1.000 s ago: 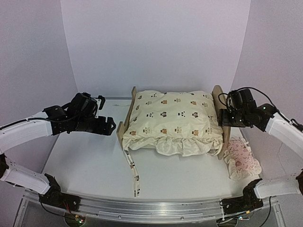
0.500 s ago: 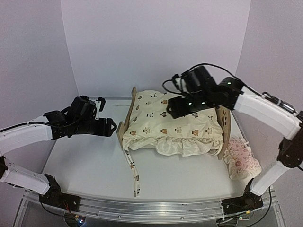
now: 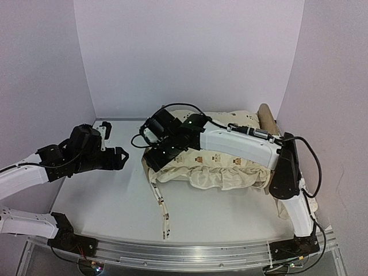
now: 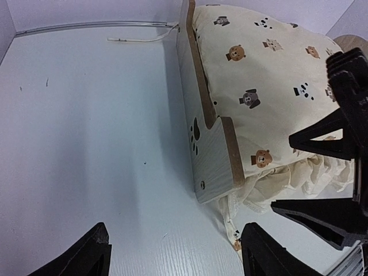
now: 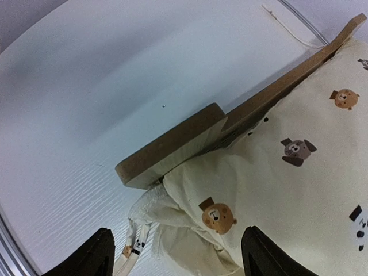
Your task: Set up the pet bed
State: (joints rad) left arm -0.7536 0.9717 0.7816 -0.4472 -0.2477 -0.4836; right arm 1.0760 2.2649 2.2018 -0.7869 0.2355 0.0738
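Note:
The pet bed point(image 3: 265, 117) stands at the back middle of the table, a light-wood frame under a cream animal-print cushion point(image 3: 230, 160). My right gripper point(image 3: 152, 161) has reached across the bed and hangs open over its front left corner. In the right wrist view, the right gripper point(image 5: 175, 256) frames the cushion's ruffled corner point(image 5: 213, 218) and the wooden end board point(image 5: 172, 146), holding nothing. My left gripper point(image 3: 122, 156) hovers open to the left of the bed. The left wrist view shows the left gripper point(image 4: 175, 253) above bare table, facing the paw-print end board point(image 4: 210, 152).
A printed tie strap point(image 3: 164, 214) trails from the cushion's front left corner toward the near edge. A thin white cord point(image 4: 141, 39) lies by the back wall. The right gripper's black fingers point(image 4: 330, 141) show at the right of the left wrist view. Lilac walls close three sides.
The right arm has swung from the bed's right end across the cushion to its front left corner. The left gripper has drawn back to the left, away from the bed.

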